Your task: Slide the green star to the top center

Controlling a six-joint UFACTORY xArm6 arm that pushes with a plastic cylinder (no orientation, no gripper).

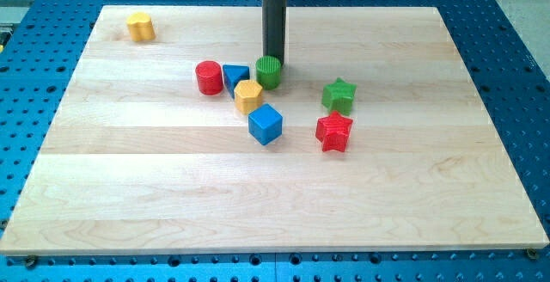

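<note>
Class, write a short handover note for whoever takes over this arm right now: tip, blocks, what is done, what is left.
My tip sits just behind the green cylinder, at the cluster's top, left of the green star.
Green star: right of centre, just above the red star, untouched.
Done: nothing visible.
Left: bring the tip below the star, likely between the two stars, and push it to the top centre.

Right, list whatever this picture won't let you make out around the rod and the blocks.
- My tip: in the camera view its very end sits at the top edge of the green cylinder; contact cannot be told.
- Rod's upper part and the arm: cut off by the view's top edge.
- Blue triangular block: its lower corner is hidden by the orange block.
- Green star: fully visible, apart from my tip.
</note>
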